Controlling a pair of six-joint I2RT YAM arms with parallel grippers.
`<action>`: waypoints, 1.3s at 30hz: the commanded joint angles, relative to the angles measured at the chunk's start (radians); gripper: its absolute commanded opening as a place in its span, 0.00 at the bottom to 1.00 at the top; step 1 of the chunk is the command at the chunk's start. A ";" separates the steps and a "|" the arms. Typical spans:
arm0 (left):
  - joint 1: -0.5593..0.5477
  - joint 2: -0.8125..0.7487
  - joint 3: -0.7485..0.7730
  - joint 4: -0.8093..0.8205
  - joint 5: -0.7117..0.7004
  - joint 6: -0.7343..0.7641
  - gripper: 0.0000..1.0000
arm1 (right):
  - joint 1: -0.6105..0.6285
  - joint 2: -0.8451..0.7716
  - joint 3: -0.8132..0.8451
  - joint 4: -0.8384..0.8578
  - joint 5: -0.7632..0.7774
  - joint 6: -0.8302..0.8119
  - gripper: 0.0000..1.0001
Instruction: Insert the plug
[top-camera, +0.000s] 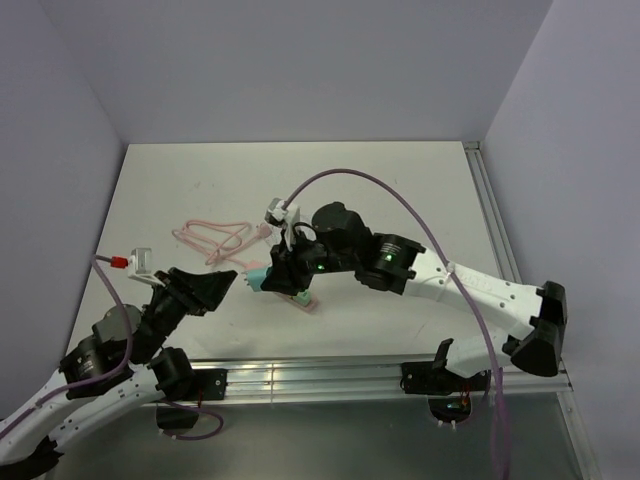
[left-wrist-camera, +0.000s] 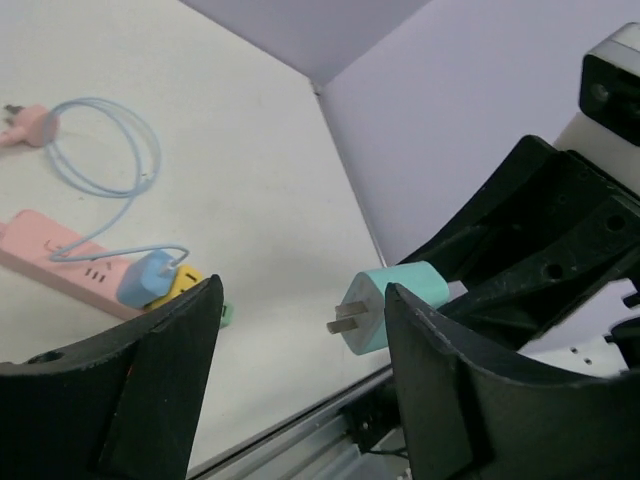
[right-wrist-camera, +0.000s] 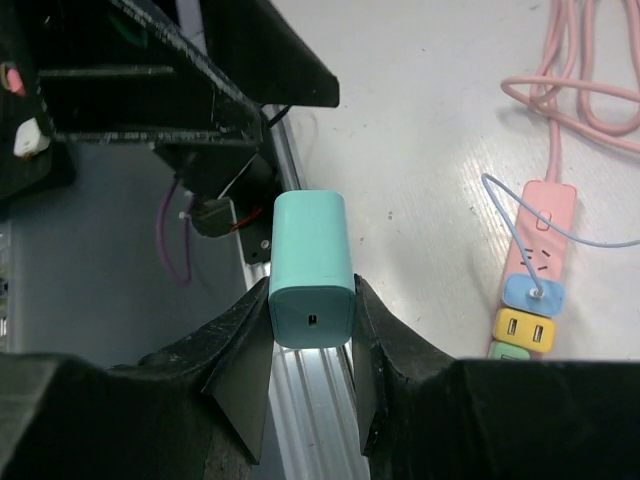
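Note:
A teal plug (right-wrist-camera: 312, 265) is held between the fingers of my right gripper (right-wrist-camera: 312, 310), lifted above the table near its front edge. In the top view the plug (top-camera: 256, 277) points left towards my left gripper (top-camera: 225, 283), which is open and empty. In the left wrist view the plug (left-wrist-camera: 390, 305) shows its two prongs between the open fingers (left-wrist-camera: 150, 380) without touching them. The pink power strip (right-wrist-camera: 540, 225) lies on the table with blue (right-wrist-camera: 530, 293), yellow (right-wrist-camera: 525, 327) and green adapters at one end. It also shows in the top view (top-camera: 300, 298) under my right gripper (top-camera: 272, 275).
A coiled pink cable (top-camera: 215, 237) lies behind the strip. A thin blue cable (left-wrist-camera: 110, 150) loops from the blue adapter (left-wrist-camera: 145, 278). A metal rail (top-camera: 330, 375) runs along the table's front edge. Purple arm cables arc over the table.

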 joint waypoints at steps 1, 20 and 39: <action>-0.004 -0.043 -0.007 0.094 0.131 0.145 0.72 | -0.019 -0.104 -0.041 0.059 -0.090 -0.046 0.00; -0.004 0.089 -0.040 0.354 0.618 0.257 0.54 | -0.064 -0.094 -0.038 0.073 -0.461 -0.037 0.00; -0.004 0.049 -0.035 0.360 0.540 0.217 0.01 | -0.106 -0.091 -0.077 0.186 -0.458 0.054 0.41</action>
